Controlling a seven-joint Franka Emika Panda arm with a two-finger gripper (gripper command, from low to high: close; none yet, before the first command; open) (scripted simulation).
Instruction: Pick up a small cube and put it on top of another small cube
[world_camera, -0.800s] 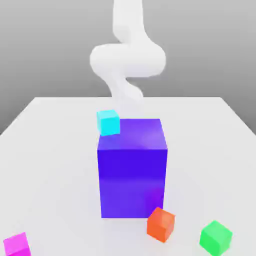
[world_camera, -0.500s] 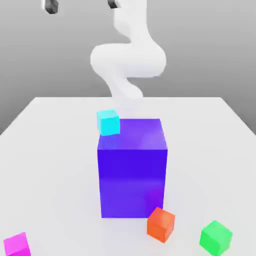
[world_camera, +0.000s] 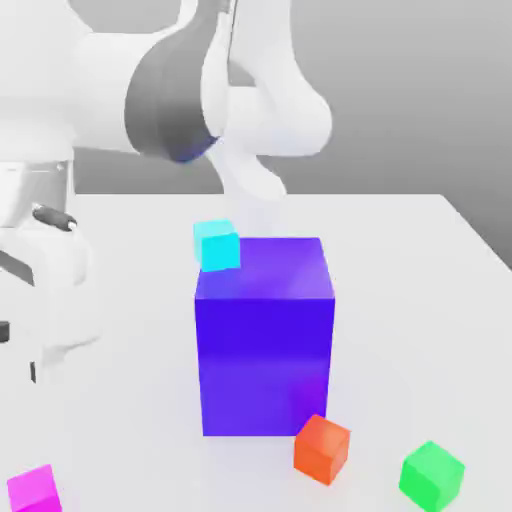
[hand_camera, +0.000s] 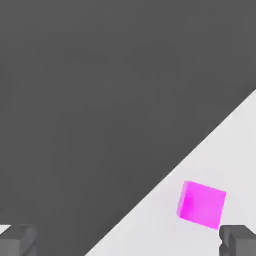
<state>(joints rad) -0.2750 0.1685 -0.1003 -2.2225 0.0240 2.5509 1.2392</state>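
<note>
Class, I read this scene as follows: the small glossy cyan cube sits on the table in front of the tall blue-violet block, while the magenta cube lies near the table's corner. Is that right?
Not quite. The exterior view shows the small glossy cyan cube on top of the tall blue-violet block, not in front. The small magenta cube does lie near the table's corner.

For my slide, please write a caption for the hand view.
Open tool above the table, its fingertips spread wide, with the small magenta cube lying free between them near the table edge.

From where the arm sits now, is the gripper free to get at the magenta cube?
Probably yes. The open gripper faces the small magenta cube, which sits alone on the table, apart from the blue-violet block.
</note>
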